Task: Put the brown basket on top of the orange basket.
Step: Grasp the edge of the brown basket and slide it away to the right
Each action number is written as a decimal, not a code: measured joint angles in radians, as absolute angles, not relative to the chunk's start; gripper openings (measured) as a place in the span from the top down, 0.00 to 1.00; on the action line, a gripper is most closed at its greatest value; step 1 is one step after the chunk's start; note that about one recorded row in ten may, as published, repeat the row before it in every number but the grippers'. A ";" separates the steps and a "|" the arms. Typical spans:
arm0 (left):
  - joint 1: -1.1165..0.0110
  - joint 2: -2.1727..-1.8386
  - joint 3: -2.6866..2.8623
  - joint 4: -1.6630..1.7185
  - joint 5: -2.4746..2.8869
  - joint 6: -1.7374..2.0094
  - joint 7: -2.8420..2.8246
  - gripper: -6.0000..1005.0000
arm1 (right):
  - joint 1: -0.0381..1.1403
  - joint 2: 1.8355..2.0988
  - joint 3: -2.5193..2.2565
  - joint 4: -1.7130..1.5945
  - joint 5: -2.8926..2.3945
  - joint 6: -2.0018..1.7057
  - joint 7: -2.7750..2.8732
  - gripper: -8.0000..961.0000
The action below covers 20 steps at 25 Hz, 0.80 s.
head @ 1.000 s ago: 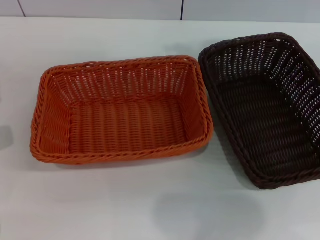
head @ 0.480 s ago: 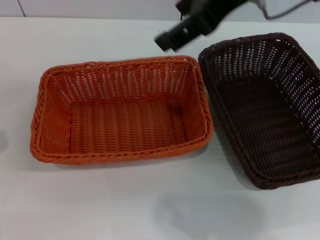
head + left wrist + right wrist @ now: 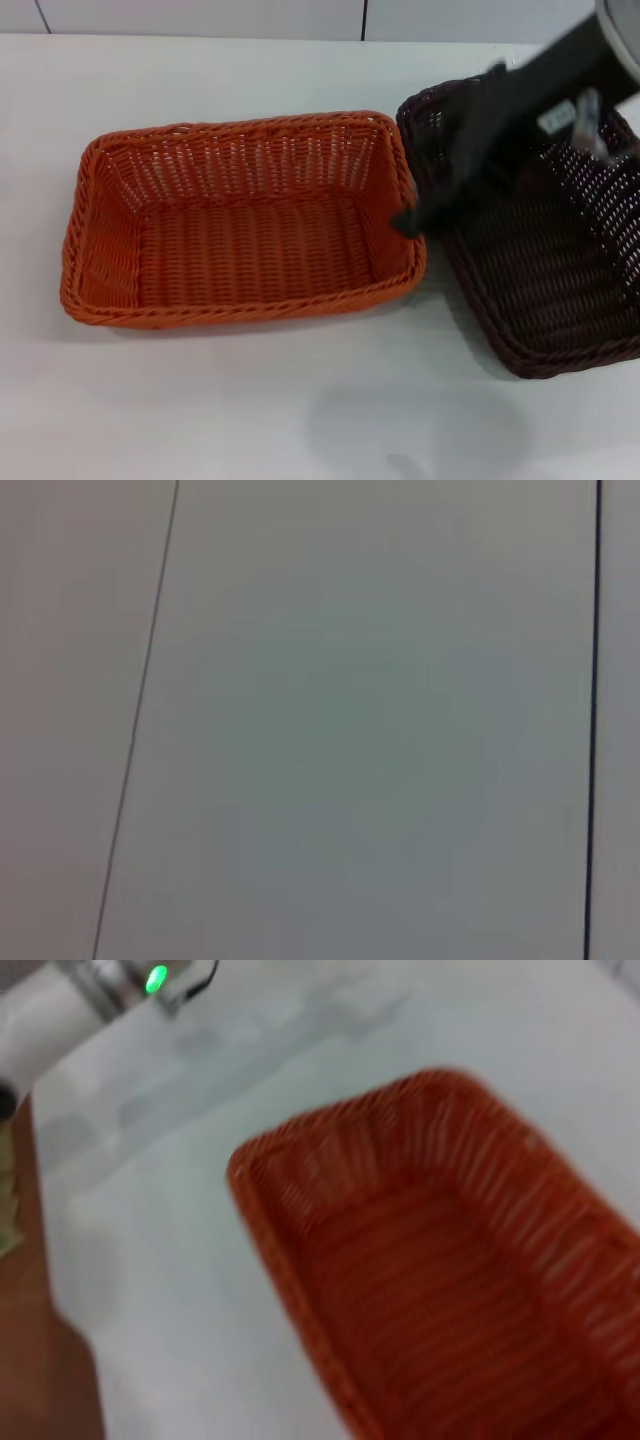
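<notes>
Pincer (image 3: 415, 222) of right arm hung over the dark brown woven rectangular basket (image 3: 560, 300) beside the bright orange woven rectangular basket (image 3: 240, 225) on the white bench (image 3: 200, 400), probably lining up a rim grab; jaw state unreadable, left pincer unseen.

White table (image 3: 250, 400) (pale panelled wall (image 3: 200, 15))
</notes>
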<state>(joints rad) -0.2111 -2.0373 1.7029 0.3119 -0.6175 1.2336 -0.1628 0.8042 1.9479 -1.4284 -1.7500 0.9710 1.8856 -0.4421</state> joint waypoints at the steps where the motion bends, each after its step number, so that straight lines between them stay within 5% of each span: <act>1: -0.211 -2.037 1.703 0.312 -0.618 1.234 -0.163 0.34 | 0.795 1.941 -1.452 -1.758 0.975 1.887 -0.439 0.18; 20: -0.211 -2.059 1.640 0.288 -0.628 1.214 -0.109 0.34 | 0.489 1.878 -1.591 -1.990 1.012 1.903 -0.424 0.19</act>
<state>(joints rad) -0.2113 -2.0587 1.6400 0.2875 -0.6282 1.2136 -0.1094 0.4892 1.8779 -1.5910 -1.9902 1.0118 1.9030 -0.4241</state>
